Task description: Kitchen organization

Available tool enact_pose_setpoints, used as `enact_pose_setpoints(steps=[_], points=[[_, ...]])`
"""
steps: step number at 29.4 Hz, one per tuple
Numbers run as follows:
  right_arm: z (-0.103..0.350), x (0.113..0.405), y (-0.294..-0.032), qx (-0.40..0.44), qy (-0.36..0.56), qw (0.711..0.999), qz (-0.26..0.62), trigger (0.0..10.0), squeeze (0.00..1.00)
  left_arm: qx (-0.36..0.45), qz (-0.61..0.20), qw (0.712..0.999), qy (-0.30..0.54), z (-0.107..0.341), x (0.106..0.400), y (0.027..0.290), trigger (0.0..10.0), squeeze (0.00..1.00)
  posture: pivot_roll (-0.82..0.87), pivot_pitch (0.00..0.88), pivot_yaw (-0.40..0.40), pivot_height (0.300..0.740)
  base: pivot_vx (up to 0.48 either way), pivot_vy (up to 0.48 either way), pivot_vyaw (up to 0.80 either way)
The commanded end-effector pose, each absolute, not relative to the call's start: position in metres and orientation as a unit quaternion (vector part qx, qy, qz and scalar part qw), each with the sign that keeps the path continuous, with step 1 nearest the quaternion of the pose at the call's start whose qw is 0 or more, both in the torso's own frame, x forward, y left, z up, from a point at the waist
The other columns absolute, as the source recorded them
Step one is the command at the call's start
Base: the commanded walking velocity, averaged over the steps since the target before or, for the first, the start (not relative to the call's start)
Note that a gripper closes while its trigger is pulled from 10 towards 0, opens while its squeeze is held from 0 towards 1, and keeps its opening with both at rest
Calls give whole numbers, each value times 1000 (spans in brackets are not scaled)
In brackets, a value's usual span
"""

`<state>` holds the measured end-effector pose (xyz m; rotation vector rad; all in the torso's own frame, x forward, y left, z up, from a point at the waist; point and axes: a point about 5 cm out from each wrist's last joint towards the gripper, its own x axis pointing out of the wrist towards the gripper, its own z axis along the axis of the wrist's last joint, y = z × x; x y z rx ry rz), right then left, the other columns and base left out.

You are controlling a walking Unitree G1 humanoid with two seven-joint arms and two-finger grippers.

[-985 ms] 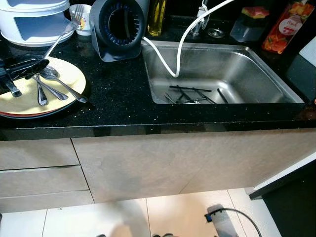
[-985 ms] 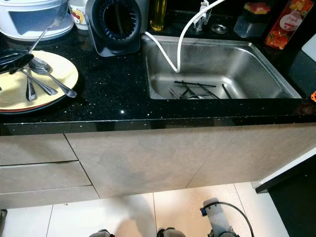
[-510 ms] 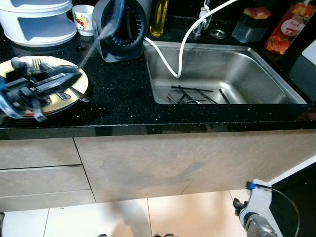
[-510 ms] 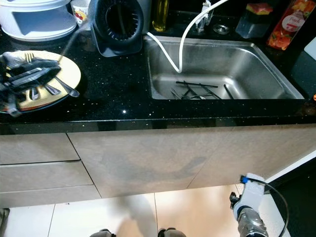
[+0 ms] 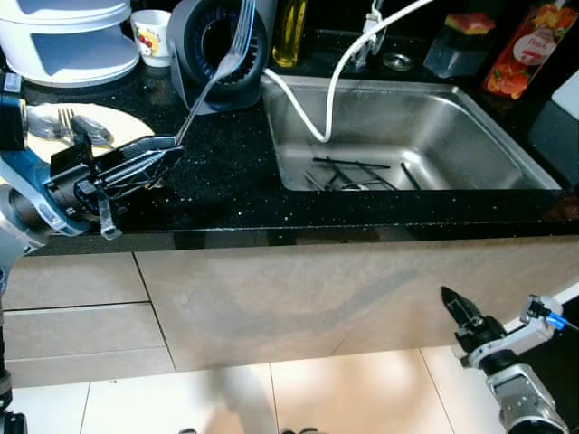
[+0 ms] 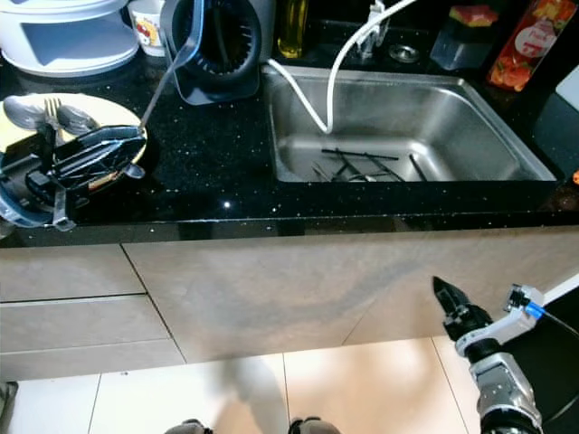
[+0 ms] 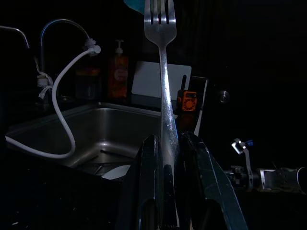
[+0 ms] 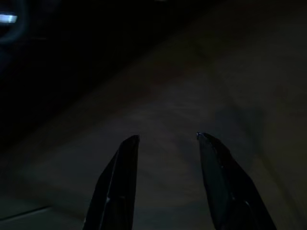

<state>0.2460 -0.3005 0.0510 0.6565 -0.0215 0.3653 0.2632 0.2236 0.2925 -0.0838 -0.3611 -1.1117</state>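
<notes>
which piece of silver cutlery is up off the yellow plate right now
The long silver fork, clamped by its handle between the left gripper's black fingers, tines up over the black counter. The other fork and spoons lie on the yellow plate.

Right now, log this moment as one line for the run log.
left gripper: shut on fork, tines up, above counter | right gripper: open, low by cabinet | plate: cutlery left

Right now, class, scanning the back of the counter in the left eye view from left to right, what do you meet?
White tiered rack → cup → dark round-fronted appliance → yellow bottle → tap → clear container → red pump bottle.
</notes>
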Motion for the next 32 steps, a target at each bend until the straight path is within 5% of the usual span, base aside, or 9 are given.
enact_pose_setpoints(steps=[1,9,11,27,30,31,32], points=[[57,245,-298,326,-27,921,212,10000,0,-45,-533,827,-172,290,261,218,0,0,109,109,-82,740,0,0,0],[100,261,-279,343,-135,875,315,10000,0,-58,-540,822,-168,284,263,206,0,0,113,100,-81,740,0,0,0],[130,268,-271,341,-191,844,366,10000,0,-62,-544,822,-158,277,265,197,0,0,119,94,-77,740,0,0,0],[190,291,-227,270,-246,824,432,10000,0,-32,-539,834,-113,253,280,161,0,0,125,93,-66,740,0,0,0],[202,290,-209,281,-257,800,464,10000,0,-39,-554,825,-110,249,279,148,0,0,124,93,-58,740,0,0,0],[207,288,-201,287,-261,787,479,10000,35,-46,-561,819,-112,249,278,143,0,0,123,91,-55,740,0,0,0],[210,289,-191,289,-260,781,490,10000,925,-53,-568,813,-116,249,277,138,0,0,120,93,-51,740,0,0,0]])
